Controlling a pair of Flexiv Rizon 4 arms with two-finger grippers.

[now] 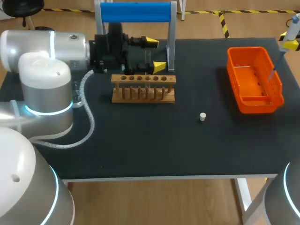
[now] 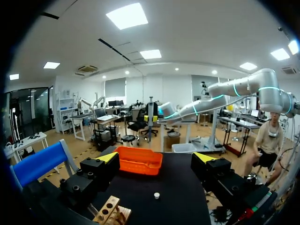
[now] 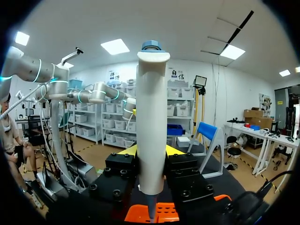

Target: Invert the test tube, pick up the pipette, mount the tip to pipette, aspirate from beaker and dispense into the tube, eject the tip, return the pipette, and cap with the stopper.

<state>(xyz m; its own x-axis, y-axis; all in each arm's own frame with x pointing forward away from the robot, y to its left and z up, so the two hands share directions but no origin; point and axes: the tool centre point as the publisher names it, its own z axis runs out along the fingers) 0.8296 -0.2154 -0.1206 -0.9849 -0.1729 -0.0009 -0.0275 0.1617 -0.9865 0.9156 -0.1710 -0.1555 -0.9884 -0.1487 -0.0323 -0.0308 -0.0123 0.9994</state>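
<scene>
Left claw [image 1: 155, 55]: yellow-tipped fingers spread wide with nothing between them. It hangs just behind the rack [image 1: 143, 87], beside the blue stand [image 1: 136, 11].
Right claw [image 3: 151, 152]: clamped on the pipette [image 3: 151, 122] from both sides, at the table's far right edge.
Pipette: white body with a blue cap, tilted in the head view. Its thin lower end points down over the bin [image 1: 260, 104].
Rack: wooden, with a row of holes along the top, standing left of the middle of the black table [image 1: 140, 140].
Stopper [image 1: 202, 116]: small and white, alone on the table between rack and bin, touching neither.
Bin: orange, on the table's right side.
</scene>
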